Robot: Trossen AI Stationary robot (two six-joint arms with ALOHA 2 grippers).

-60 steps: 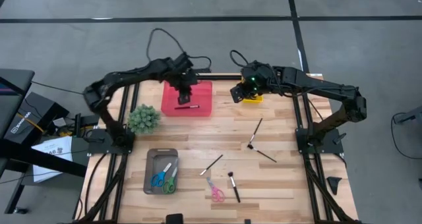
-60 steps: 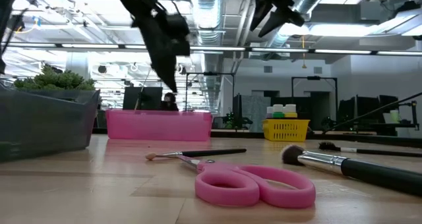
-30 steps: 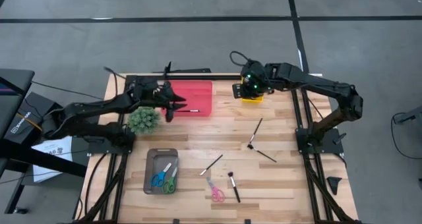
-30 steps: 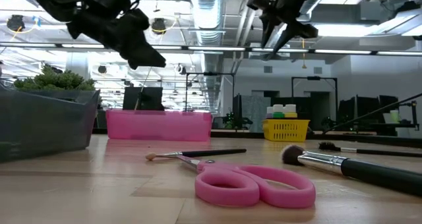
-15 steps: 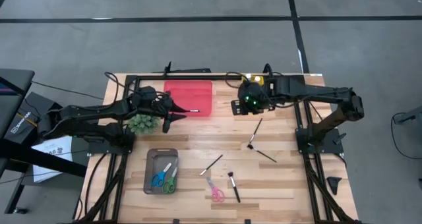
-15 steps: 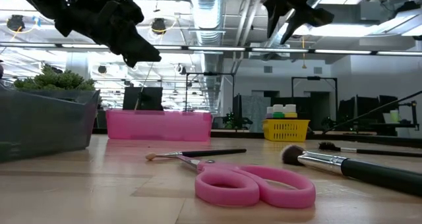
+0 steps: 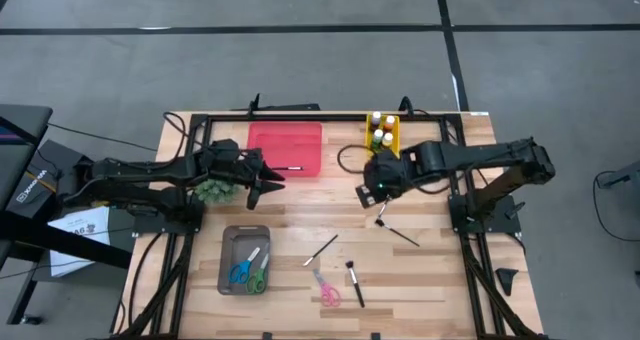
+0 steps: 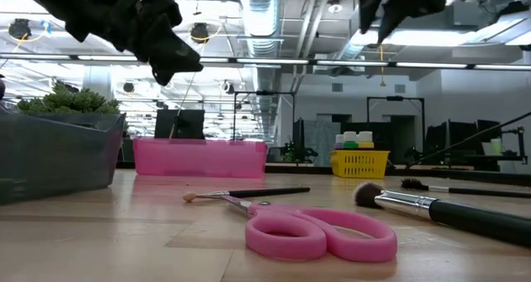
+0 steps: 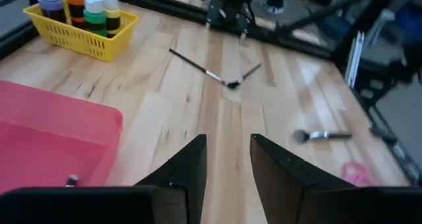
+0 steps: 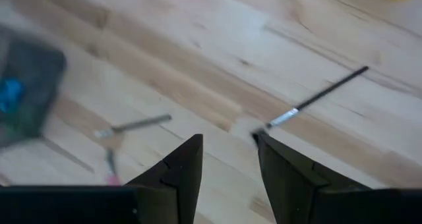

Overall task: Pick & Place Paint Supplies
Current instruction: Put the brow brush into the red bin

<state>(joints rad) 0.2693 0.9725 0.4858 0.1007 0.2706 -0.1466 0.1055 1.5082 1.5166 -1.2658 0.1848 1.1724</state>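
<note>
Several paint bottles stand in a yellow basket at the far edge. One thin brush lies in the pink tray. More brushes lie flat on the wood: two right of centre, one mid-table, and a thick one near the front. My left gripper hovers open just in front of the pink tray, nothing between its fingers. My right gripper hangs open above the upper end of the brush right of centre.
A fuzzy green plant sits under my left arm. A grey tray at the front left holds blue and green scissors. Pink scissors lie near the front edge. Bare wood lies between the pink tray and the brushes.
My right gripper has swung from over the yellow basket toward the table's near edge, uncovering the bottles, and now hangs over the brushes. My left gripper has drawn off the pink tray toward the near edge. Nothing on the table has moved except the brush in the pink tray, which has shifted slightly toward the near edge.
</note>
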